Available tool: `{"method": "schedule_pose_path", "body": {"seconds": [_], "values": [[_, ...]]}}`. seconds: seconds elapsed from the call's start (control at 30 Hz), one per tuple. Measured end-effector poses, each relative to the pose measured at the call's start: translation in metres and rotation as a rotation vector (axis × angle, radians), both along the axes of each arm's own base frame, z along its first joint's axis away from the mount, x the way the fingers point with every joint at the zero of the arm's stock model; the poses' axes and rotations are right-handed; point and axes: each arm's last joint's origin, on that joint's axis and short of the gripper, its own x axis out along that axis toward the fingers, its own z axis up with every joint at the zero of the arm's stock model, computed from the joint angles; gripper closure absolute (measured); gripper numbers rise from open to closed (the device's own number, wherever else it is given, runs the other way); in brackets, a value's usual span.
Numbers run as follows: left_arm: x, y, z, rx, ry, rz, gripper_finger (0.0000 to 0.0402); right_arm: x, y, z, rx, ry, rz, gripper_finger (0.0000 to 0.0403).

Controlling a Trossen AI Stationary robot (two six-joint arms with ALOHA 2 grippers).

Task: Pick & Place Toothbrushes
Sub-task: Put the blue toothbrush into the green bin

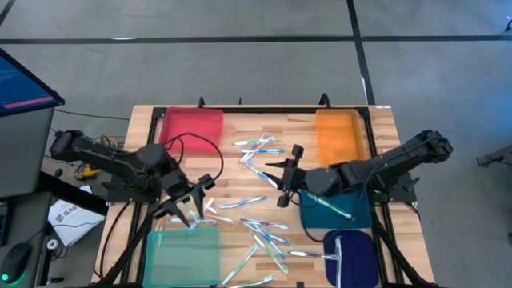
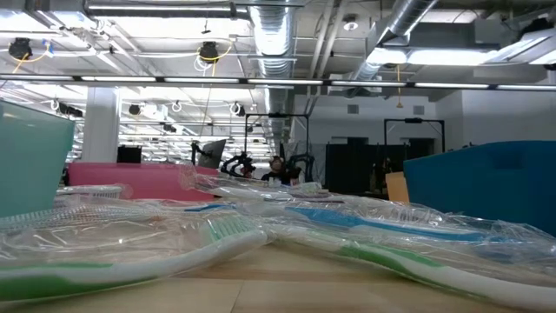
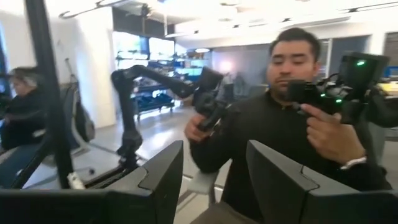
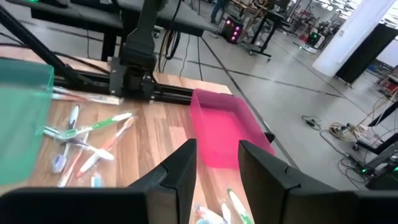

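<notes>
– Between my two hands, on the wooden table (image 1: 240, 120), most of the thin white-and-blue plastic toothbrushes (image 1: 256, 224) lie loose, so the job is only just under way.

– How many are put away?

– Two that I can see. One lies in the teal rectangular plastic tray (image 1: 316, 220) just behind my right gripper (image 4: 217, 149), and one in the dark blue tray (image 1: 360, 268) further back on that side. The translucent green tray (image 1: 182, 256) beside my left gripper (image 3: 214, 155) shows no brush, nor do the pink tray (image 1: 192, 128) and the orange tray (image 1: 340, 136) ahead of my hands.

– And are you carrying anything?

– No. Both hands hang over the scatter with fingers apart and nothing between them, the left wider than the right.

– So what's left?

– Nearly all of it, I'd judge: well over a dozen brushes to lift one at a time. Several cross each other or sit in clear wrappers, which could make clean grips awkward.
</notes>
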Motion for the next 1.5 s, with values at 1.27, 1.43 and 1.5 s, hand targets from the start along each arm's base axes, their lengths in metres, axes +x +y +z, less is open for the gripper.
{"method": "schedule_pose_path", "body": {"seconds": [1.27,1.43,1.5], "values": [[-0.024,-0.029,-0.008,0.017,0.181,0.367,0.0229,0.053,-0.112,-0.11,0.573,0.393,-0.148,0.0143],[-0.028,-0.025,-0.01,0.026,0.226,0.44,0.0229,0.055,-0.102,-0.123,0.559,0.497,-0.067,0.0132],[-0.027,-0.023,-0.01,0.04,0.215,0.505,0.0229,0.051,-0.102,-0.129,0.551,0.553,-0.074,0.0132]]}}
